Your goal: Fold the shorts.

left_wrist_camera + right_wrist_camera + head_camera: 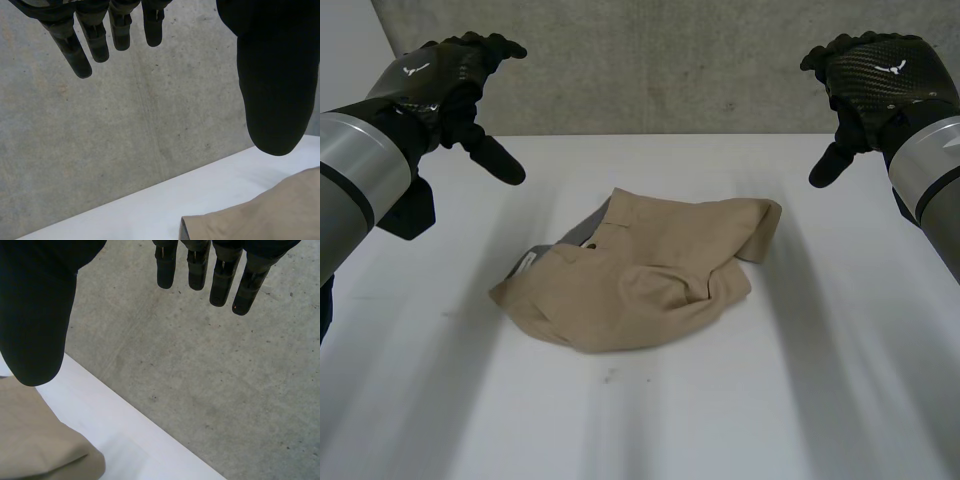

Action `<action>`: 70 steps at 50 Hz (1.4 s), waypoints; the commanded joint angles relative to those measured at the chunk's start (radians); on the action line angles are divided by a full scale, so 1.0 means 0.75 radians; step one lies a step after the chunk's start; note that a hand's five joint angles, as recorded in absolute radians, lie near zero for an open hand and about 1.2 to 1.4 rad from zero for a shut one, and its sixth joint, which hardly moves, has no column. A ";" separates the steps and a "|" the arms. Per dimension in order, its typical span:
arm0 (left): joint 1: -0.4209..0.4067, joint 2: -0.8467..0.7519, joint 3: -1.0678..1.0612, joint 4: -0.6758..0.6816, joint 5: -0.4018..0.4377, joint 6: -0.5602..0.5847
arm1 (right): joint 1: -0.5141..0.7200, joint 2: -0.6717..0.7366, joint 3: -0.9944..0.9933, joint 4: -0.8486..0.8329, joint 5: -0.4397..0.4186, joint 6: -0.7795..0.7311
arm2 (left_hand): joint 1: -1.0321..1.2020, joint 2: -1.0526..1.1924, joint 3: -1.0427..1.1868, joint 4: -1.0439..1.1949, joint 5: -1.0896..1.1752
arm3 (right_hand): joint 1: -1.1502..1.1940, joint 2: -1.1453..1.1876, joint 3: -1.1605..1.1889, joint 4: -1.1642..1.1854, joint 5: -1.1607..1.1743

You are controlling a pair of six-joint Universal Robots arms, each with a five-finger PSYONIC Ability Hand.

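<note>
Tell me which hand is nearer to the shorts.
Right, slightly. The right hand hovers just beyond the right end of the shorts; the left hand hovers farther off, past their left side.

Left hand (270,75) open — fingers (80,50) spread, tan shorts (270,212) on white table (150,210), concrete floor (125,130) behind

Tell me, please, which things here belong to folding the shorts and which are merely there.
For the job: tan shorts, left hand, right hand (both open, off the cloth).
Merely there: white table, concrete floor behind it.
</note>
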 commanded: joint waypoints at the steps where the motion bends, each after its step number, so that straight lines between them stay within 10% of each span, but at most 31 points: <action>1: -0.002 -0.017 -0.001 0.035 0.000 0.002 | 0.000 0.001 0.003 0.000 0.000 0.000 | -0.002 -0.007 -0.017 -0.039 -0.059 | -0.017 -0.058 -0.053 -0.079 -0.066; 19: -0.006 -0.375 -0.029 -0.008 -0.090 0.572 | 0.000 0.048 0.021 0.006 -0.043 -0.237 | 0.284 0.278 0.268 0.246 0.227 | -0.017 -0.058 -0.053 -0.079 -0.066; 38: 0.034 -0.749 -0.042 0.008 -0.227 0.566 | 0.011 0.147 0.037 0.004 -0.039 -0.250 | 0.206 0.200 0.190 0.168 0.149 | -0.017 -0.058 -0.053 -0.079 -0.066; 44: 0.045 -0.813 -0.001 0.008 -0.229 0.568 | 0.015 0.149 0.039 0.004 -0.033 -0.250 | 0.713 0.707 0.697 0.676 0.656 | -0.017 -0.058 -0.053 -0.079 -0.066; 47: 0.045 -0.809 0.022 0.022 -0.239 0.564 | 0.015 0.149 0.041 0.004 -0.033 -0.250 | 1.625 1.619 1.609 1.587 1.568 | -0.017 -0.058 -0.053 -0.079 -0.066; 65: 0.204 -0.336 0.269 0.432 -0.417 0.732 | 0.017 0.145 0.039 0.002 -0.035 -0.250 | 1.626 1.621 1.611 1.589 1.569 | -0.017 -0.058 -0.053 -0.079 -0.066; 70: 0.096 -0.332 0.443 0.477 -0.415 0.820 | 0.017 0.143 0.035 0.002 -0.033 -0.247 | 1.626 1.621 1.611 1.589 1.569 | -0.017 -0.058 -0.053 -0.079 -0.066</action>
